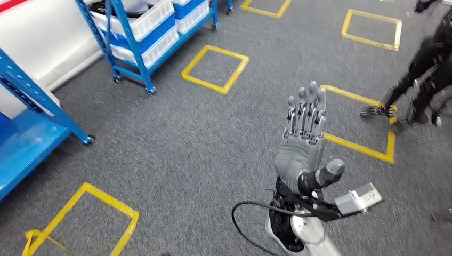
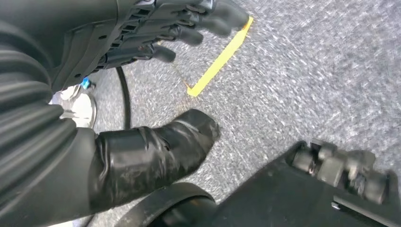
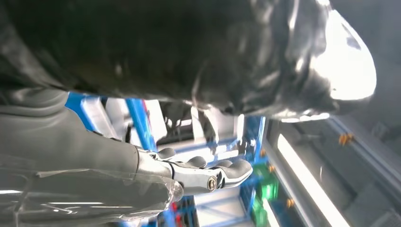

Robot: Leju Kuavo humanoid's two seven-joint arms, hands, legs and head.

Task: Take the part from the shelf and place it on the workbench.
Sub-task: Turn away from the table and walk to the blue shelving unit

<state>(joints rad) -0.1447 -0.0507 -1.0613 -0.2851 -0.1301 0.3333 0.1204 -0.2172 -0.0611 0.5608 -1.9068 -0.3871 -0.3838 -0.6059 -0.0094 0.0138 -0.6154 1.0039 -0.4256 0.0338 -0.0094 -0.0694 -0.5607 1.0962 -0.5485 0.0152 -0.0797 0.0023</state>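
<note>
Grey carpet [image 1: 213,149] fills most of the head view, crossed by yellow tape squares [image 1: 215,68] — five can be counted, some cut by the frame edge. Two blue shelf units show: one at the left edge [image 1: 32,133], another at upper left carrying white bins [image 1: 144,26].

No part can be made out from here; by my judgement it sits somewhere on those racks, up and left of the raised hand.

The right hand [image 1: 305,144] stands at lower centre-right, palm flat, fingers straight and close together, holding nothing. The left hand [image 2: 156,38] hangs toward the floor, fingers loosely spread, empty too.

Being raised, the right hand looks likelier to reach — but the robot must likely turn left first.
</note>
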